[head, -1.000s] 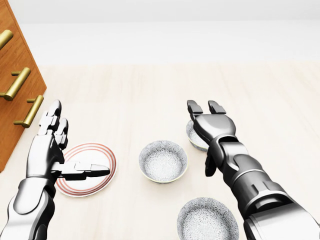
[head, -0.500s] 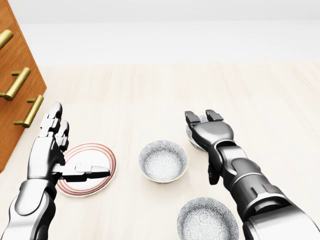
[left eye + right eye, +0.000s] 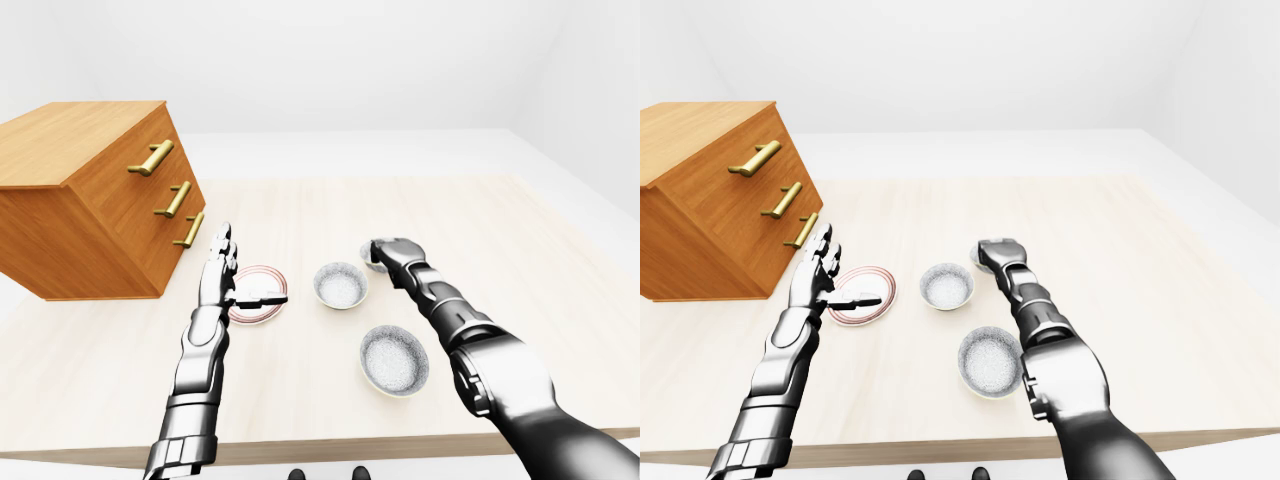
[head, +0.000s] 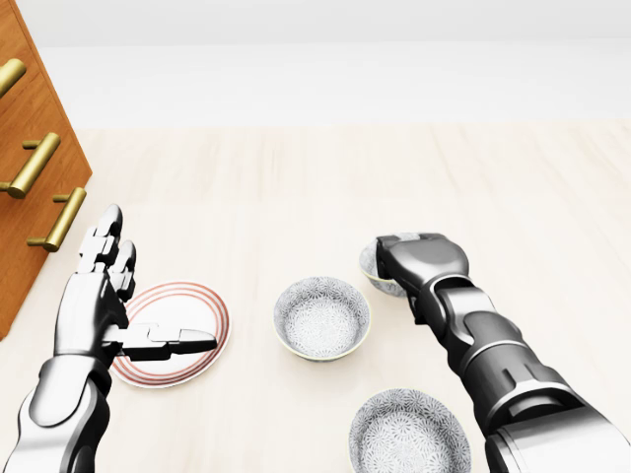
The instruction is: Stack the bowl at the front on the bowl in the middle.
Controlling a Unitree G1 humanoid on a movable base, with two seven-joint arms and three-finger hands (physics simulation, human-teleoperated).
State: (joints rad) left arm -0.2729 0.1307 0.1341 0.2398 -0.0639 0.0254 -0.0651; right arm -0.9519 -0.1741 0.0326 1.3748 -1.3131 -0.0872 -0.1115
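Note:
Three patterned white bowls stand on the pale wooden table [image 4: 296, 187]. The nearest bowl [image 4: 409, 434] is at the bottom of the head view and the middle bowl [image 4: 321, 315] is at its centre. The farthest bowl [image 4: 373, 266] lies mostly hidden under my right hand [image 4: 414, 258], whose fingers are curled down over its rim. My left hand [image 4: 148, 296] hovers open above a red-ringed plate [image 4: 197, 310], thumb stretched out to the right, holding nothing.
A wooden dresser [image 3: 90, 200] with brass handles stands on the table at the left, close to my left hand. The table's near edge [image 3: 330, 445] runs along the bottom of the left-eye view.
My right hand has dropped onto the farthest bowl and its fingers, pointing up before, have curled shut over the rim. The left hand and the other bowls have not moved.

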